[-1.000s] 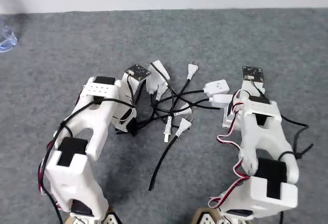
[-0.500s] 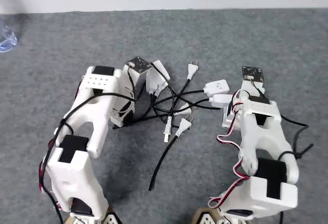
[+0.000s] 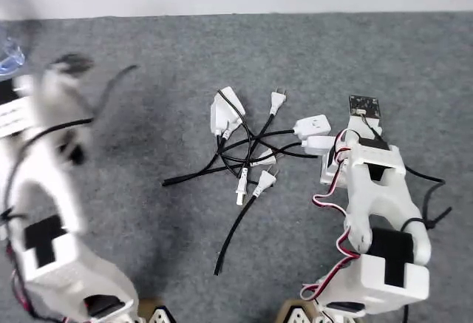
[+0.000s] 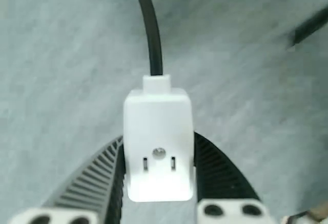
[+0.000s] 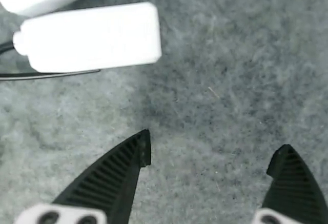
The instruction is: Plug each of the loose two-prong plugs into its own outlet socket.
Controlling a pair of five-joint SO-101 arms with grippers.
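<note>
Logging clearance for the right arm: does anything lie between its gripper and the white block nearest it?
Almost nothing. In the right wrist view, bare carpet separates the open right gripper from the white block. A thin black cable lies flat along the block's near edge.

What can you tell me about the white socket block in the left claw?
The socket block is a white, plastic-looking box with rounded edges. Its face shows two narrow slots and a round screw head. A black cable leaves its far end. The left claw is shut on it, ribbed black fingers pressing both sides.
</note>
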